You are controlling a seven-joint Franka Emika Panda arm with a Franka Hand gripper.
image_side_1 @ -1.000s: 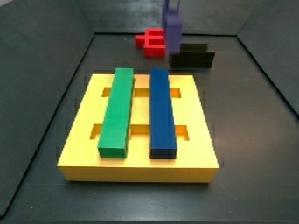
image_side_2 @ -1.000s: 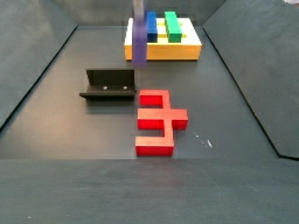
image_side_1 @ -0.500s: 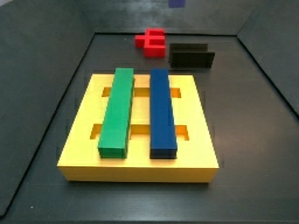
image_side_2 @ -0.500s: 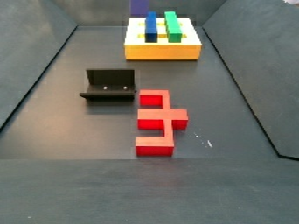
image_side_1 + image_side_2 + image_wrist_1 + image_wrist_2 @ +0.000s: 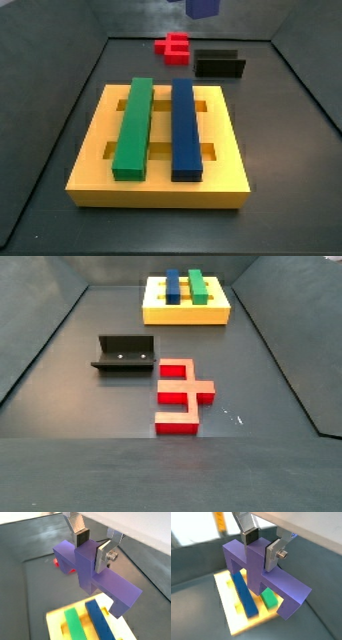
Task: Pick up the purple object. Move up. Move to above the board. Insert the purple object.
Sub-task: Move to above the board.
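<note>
My gripper [image 5: 91, 543] is shut on the purple object [image 5: 93, 574], a comb-shaped block whose middle prong sits between the silver fingers [image 5: 274, 553]. Both wrist views show it hanging high above the floor. Under it lies the yellow board [image 5: 223, 587], which carries a green bar [image 5: 270, 598] and a dark-blue bar [image 5: 243, 594]. In a side view only the block's lower tip [image 5: 203, 7] shows at the upper edge, behind the board [image 5: 160, 192]. In a side view of the board [image 5: 187, 317] from the far end, the block and gripper are out of view.
A red cross-shaped piece [image 5: 181, 396] lies on the dark floor and shows in a wrist view [image 5: 60, 562] too. The black fixture [image 5: 127, 353] stands beside it. Grey walls enclose the floor.
The gripper has lifted the purple object from near the red piece; it has left one side view and only its tip remains at the upper edge of the other.
</note>
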